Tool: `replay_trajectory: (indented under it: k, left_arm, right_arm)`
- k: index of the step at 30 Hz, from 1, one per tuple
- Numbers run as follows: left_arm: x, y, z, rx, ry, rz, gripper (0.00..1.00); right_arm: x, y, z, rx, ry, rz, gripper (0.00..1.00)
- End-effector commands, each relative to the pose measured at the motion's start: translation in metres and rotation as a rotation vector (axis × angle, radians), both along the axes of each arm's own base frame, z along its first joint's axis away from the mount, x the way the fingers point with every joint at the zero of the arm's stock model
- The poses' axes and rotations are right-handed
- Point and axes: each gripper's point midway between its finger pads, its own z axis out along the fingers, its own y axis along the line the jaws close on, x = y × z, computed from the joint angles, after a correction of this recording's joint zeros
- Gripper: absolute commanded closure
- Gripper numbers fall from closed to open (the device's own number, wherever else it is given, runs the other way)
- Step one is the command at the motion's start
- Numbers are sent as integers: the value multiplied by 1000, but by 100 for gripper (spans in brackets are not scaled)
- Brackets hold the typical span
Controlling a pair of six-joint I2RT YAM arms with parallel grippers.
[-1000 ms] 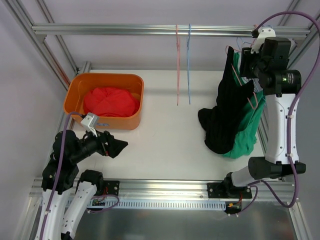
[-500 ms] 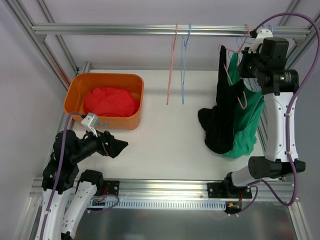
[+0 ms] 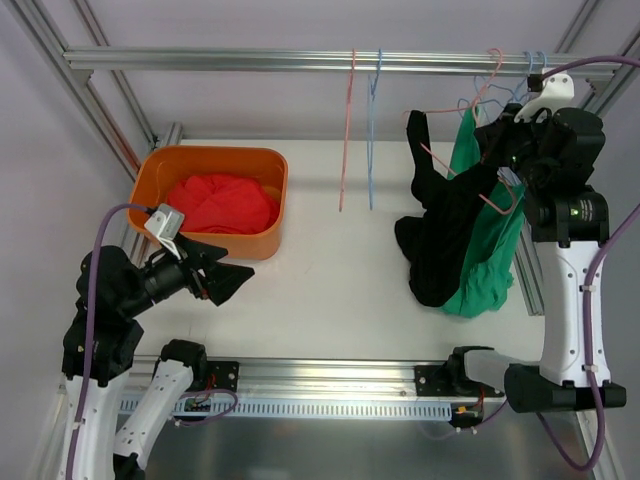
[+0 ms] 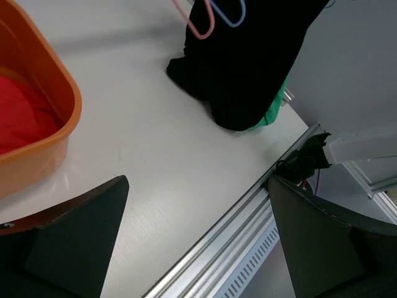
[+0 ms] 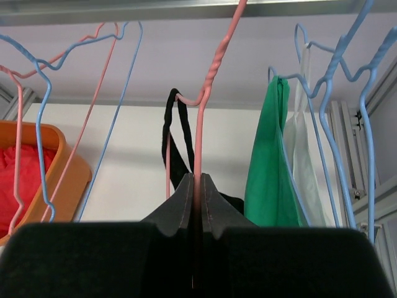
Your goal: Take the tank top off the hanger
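Right gripper (image 5: 197, 186) clamped the pink hanger (image 5: 211, 73); the black tank top (image 3: 440, 250) hung below, toward the left gripper (image 4: 198, 180) (fingers apart, well away).

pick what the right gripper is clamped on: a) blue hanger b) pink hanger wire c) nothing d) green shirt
b, the right wrist view shows the right gripper shut on the pink hanger wire that carries the black tank top.

Arms (image 3: 570, 300): I see white links, black joints.
Cables (image 3: 91, 320): purple, running along both.
Left hand (image 3: 236, 284): black fingers.
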Motion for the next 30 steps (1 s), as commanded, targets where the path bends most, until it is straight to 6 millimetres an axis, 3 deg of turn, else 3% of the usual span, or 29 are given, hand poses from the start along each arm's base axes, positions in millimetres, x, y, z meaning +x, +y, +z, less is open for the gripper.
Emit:
replay_trajectory:
  k: [1, 9, 14, 15, 18, 19, 21, 22, 23, 24, 30]
  left_arm:
    - [-2, -12, 30, -53, -49, -77, 1]
    - [5, -16, 29, -82, -43, -88, 1]
    - [6, -16, 25, -77, -37, -87, 1]
    - [7, -16, 23, -76, -34, -87, 1]
    - [10, -18, 21, -75, -18, -96, 1]
    - [12, -19, 20, -76, -10, -98, 1]
    - [13, -20, 20, -80, -5, -108, 1]
    - [14, -21, 21, -82, -4, -109, 1]
    - [14, -21, 21, -84, -6, -111, 1]
    - [14, -22, 23, -89, -9, -116, 1]
    - [14, -25, 23, -106, -10, -141, 1]
  right_arm:
    - [-15, 8, 32, 17, -129, 51, 100]
    - [31, 9, 20, -38, -100, 64, 100]
    - [42, 11, 22, -64, -149, 82, 100]
    - [31, 11, 33, -49, -191, 82, 100]
    - [19, 15, 39, -11, -283, 91, 100]
    - [4, 14, 55, -6, -350, 92, 100]
    - [-3, 17, 49, -1, -361, 112, 100]
    - [-13, 17, 59, 12, -404, 110, 100]
    - [-17, 18, 60, 17, -422, 115, 100]
    - [-14, 18, 49, 17, -407, 115, 100]
    - [-16, 21, 45, 57, -485, 125, 100]
